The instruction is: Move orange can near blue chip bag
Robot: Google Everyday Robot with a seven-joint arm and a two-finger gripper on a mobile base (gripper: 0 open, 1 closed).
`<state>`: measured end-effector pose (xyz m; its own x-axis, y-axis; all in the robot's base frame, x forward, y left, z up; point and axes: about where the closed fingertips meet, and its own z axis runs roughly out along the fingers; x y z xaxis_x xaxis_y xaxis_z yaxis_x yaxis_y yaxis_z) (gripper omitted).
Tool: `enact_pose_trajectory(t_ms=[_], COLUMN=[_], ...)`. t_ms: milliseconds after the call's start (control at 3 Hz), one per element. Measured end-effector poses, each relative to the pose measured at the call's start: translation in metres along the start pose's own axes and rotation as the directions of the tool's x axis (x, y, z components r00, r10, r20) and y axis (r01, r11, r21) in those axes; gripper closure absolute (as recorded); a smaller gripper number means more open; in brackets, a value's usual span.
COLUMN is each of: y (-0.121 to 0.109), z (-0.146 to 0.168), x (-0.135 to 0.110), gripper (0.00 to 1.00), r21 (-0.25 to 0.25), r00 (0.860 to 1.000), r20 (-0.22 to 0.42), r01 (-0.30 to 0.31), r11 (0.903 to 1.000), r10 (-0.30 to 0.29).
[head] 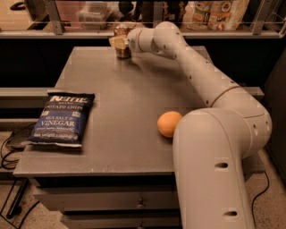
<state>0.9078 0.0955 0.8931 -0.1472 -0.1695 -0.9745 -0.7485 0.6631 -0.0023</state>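
Note:
The orange can [123, 50] stands upright at the far edge of the grey table [134, 98], its silver top showing. My gripper [119, 43] is at the can, right against its upper half and partly covering it; the arm reaches in from the right. The blue chip bag [62, 118] lies flat near the table's front left edge, far from the can and the gripper.
A round orange fruit [169, 124] lies on the table at the right, beside my arm's big lower segment [214, 165]. A railing and a shelf with packages [219, 13] run behind the table. Cables lie on the floor at the left [9, 150].

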Motion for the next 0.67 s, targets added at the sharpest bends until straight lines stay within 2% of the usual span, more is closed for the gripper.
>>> enact_pose_trajectory(t_ms=[333, 667], y=[0.002, 0.021], z=[-0.013, -0.041], x=[-0.005, -0.022], gripper=[0.78, 0.99], r21=[0.001, -0.038], r00=[1.0, 0.995], r20=[-0.003, -0.025], r01=[0.019, 0.092], r11=[0.9998, 0.9951], r10=[-0.019, -0.093])
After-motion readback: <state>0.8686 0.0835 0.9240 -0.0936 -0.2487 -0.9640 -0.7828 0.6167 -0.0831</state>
